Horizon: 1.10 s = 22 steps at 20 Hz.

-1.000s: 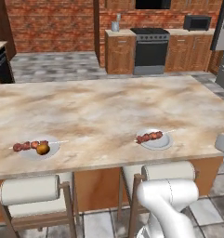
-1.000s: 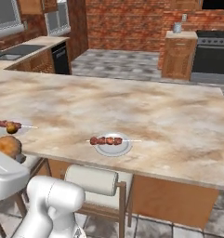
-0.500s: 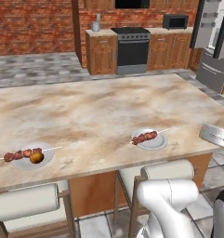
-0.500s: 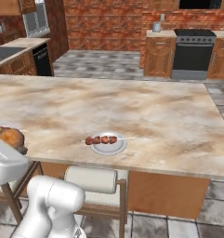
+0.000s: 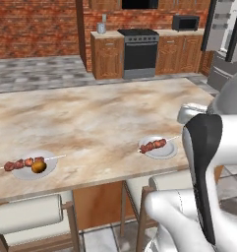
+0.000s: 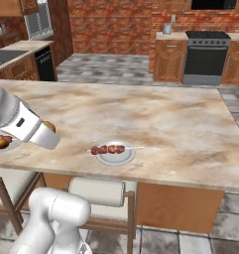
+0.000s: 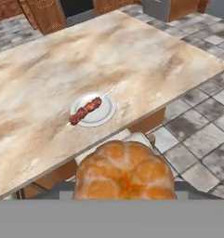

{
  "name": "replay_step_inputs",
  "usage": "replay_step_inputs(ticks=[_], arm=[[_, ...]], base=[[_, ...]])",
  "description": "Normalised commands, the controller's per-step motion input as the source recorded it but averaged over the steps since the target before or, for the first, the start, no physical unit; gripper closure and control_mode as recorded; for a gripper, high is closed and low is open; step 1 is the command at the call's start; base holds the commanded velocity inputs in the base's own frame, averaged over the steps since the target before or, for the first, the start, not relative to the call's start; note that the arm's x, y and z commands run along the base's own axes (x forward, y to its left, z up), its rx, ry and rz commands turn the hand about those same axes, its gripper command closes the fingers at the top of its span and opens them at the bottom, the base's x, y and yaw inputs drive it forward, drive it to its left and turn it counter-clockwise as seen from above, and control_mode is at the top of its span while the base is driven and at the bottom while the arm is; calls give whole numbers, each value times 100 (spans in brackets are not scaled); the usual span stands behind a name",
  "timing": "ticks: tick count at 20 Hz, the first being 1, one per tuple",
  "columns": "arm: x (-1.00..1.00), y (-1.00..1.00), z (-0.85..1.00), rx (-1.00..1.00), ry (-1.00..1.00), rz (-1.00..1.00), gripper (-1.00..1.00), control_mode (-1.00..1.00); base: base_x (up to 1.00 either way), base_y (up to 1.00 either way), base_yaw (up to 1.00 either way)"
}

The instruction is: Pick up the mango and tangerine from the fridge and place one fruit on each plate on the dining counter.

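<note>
A: What has the tool [image 7: 124, 197] got?
B: It's clamped on the tangerine [image 7: 124, 172], segmented end facing the camera; round, no long axis.
A: Beyond it?
B: On the counter [image 7: 48, 69], a plate [image 7: 104, 114] with a skewer [image 7: 87, 109] lying diagonally. Farther left, another plate [image 5: 21, 173] bears the mango [image 5: 39, 167]. No writing readable.

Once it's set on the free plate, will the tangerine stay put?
The tangerine looks round and lobed, so it may roll. The plate has a raised rim, which may help stop it. Its skewer might block one side.
</note>
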Motion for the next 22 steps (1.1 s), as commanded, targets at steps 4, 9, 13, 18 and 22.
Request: replay_step_inputs(ticks=[4, 9, 13, 18, 22], arm=[[85, -4, -57, 4, 49, 6, 100, -100], [67, -17, -57, 6, 38, 6, 100, -100], [49, -31, -51, 7, 27, 4, 100, -100], [39, -31, -48, 4, 11, 1, 100, -100], [31, -13, -45, 0, 0, 0, 100, -100]], base=[[0, 0, 0], [0, 0, 0], [0, 0, 0], [0, 0, 0], [0, 0, 0]])
